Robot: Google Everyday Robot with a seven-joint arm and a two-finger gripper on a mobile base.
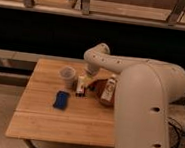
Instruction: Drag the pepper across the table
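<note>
Single camera view, as I see it from the remote station. The table (45, 118), light wood with planks running lengthwise, fills the lower centre of the view. The robot's white arm (136, 73) reaches in from the right, and its bulky near section covers the table's right-hand part.

The gripper (81, 86) points downward, low over the tabletop near the table's middle. It is just to the right of a translucent cup (66, 75), which stands upright toward the far edge.

The pepper (91, 86), a small dark reddish shape, lies on the table just beside the gripper. It sits between the gripper and a brown container with a pale label (108, 90), which stands against the arm's near section.

I cannot tell whether the gripper is spread or closed, nor whether it has hold of the pepper, since the two lie very close together in this view.

A flat blue pad (61, 100) lies on the planks nearer the camera than the cup, apart from both cup and gripper. A dark wall band (40, 37) runs behind the table
</note>
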